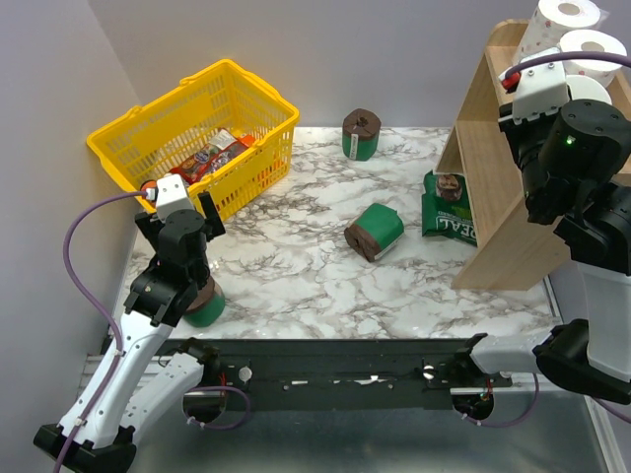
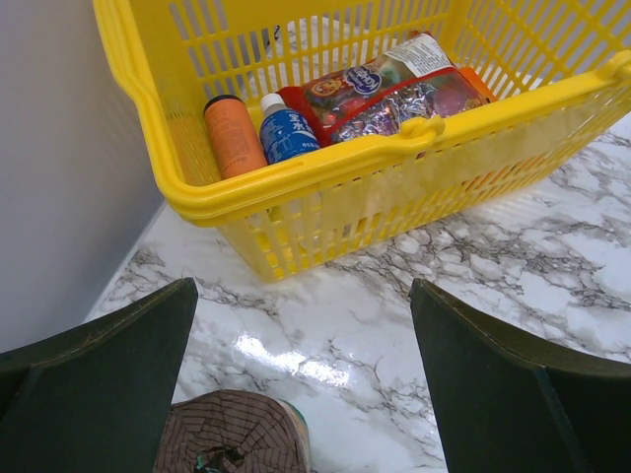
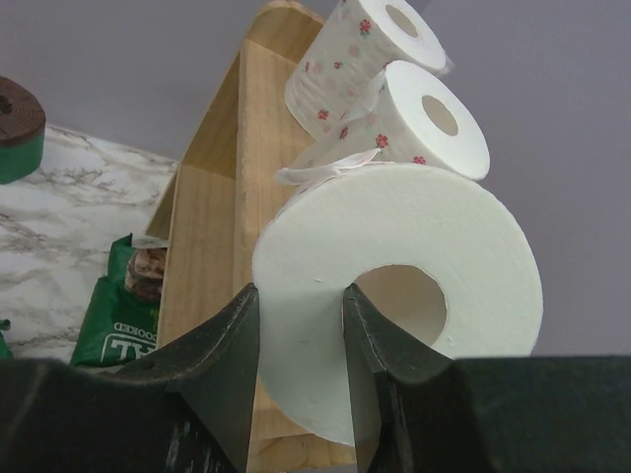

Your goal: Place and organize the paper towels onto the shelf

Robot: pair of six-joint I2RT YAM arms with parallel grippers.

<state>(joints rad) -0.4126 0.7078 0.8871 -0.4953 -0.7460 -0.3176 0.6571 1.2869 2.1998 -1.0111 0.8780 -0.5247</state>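
The shelf (image 1: 493, 197) is seen at the far right of the marble table (image 1: 296, 286), and three white paper towels are lined up at its top. The nearest white roll (image 3: 394, 276) is pinched by the right gripper (image 3: 301, 296), with one finger inside the hollow core and the other against the outer wall. The middle white roll (image 3: 414, 118) and the far white roll (image 3: 365, 49) are lined up just behind it. The left gripper (image 2: 303, 296) is held wide open at the near left, high above a green roll (image 2: 232, 434) standing with its brown end up. A second green roll (image 1: 375, 232) is lying mid-table and a third green roll (image 1: 361, 133) is standing farther back. A yellow basket (image 1: 158, 99) is placed at the far left, and a green packet (image 1: 449, 207) is propped beside the shelf.
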